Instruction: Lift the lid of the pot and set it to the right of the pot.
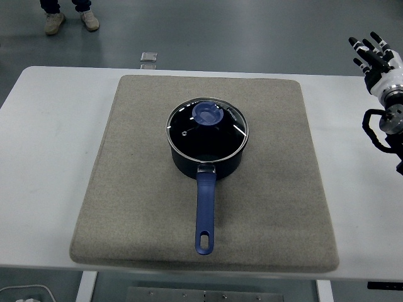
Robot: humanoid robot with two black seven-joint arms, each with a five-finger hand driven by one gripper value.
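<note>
Dark blue, the pot (206,154) sits on a grey mat (126,189) well to the left of my right hand (376,58), its long handle (204,211) pointing to the tabletop's (44,145) near edge. The glass lid (206,129) with its blue knob (206,114) rests on the pot. My hand hangs at the far right edge, fingers spread, holding nothing.

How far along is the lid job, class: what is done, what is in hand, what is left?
Done: nothing; the glass lid sits on the pot. In hand: nothing; the right robot hand, fingers spread, is at the right edge, far from the blue knob. Left: reach, grasp, lift, set on the mat to the pot's right.
</note>
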